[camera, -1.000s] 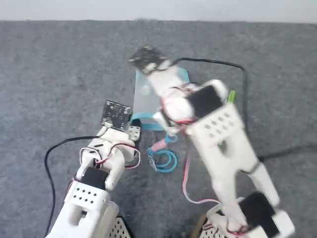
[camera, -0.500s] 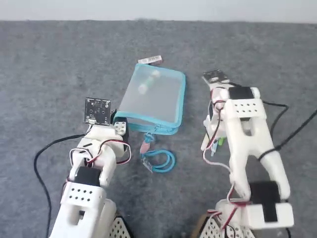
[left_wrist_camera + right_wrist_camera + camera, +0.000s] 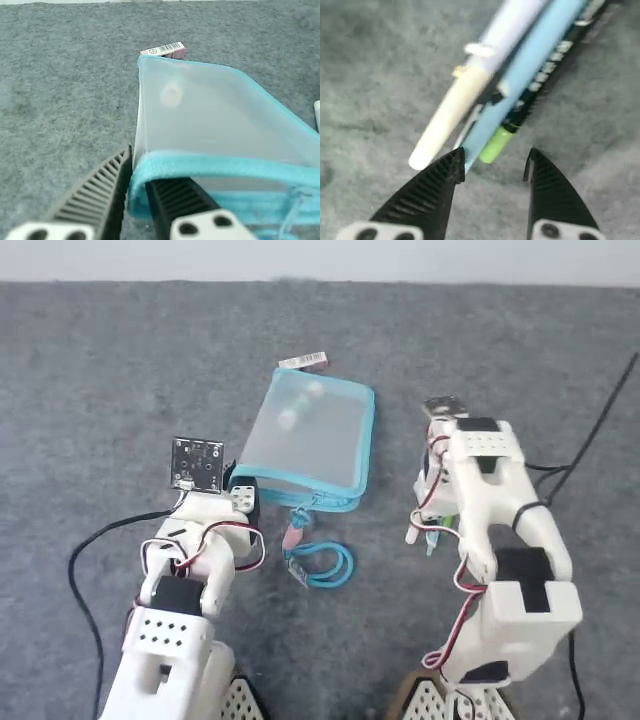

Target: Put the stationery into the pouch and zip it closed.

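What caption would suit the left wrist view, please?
Left gripper clamped on the blue rim of the translucent pouch.

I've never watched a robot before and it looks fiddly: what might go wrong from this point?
The right jaws stand open over several pens lying bunched on the carpet; closing could catch one and roll the rest away. The left jaws pinch only the rim of the pouch near a corner, so the soft edge might slip free.
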`<action>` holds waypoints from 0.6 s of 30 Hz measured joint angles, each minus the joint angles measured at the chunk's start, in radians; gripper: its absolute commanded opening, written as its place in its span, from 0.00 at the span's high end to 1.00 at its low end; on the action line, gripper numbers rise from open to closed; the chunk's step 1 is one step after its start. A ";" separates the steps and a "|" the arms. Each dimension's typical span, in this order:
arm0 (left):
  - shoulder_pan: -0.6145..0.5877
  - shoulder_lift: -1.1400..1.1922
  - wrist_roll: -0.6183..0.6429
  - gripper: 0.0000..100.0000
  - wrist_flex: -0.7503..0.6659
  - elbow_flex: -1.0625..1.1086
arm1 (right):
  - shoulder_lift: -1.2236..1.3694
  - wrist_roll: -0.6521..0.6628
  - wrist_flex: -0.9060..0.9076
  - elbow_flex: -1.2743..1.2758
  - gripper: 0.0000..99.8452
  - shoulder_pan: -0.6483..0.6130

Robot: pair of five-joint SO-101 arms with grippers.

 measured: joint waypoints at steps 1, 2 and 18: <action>0.000 0.000 0.000 0.99 0.000 0.000 | 0.002 -0.003 0.000 -0.008 0.80 0.015; 0.000 0.000 0.000 0.99 0.000 0.000 | 0.002 -0.003 0.000 -0.012 0.80 0.029; 0.000 0.000 0.000 0.99 0.000 0.000 | 0.020 -0.003 -0.100 -0.018 0.80 0.068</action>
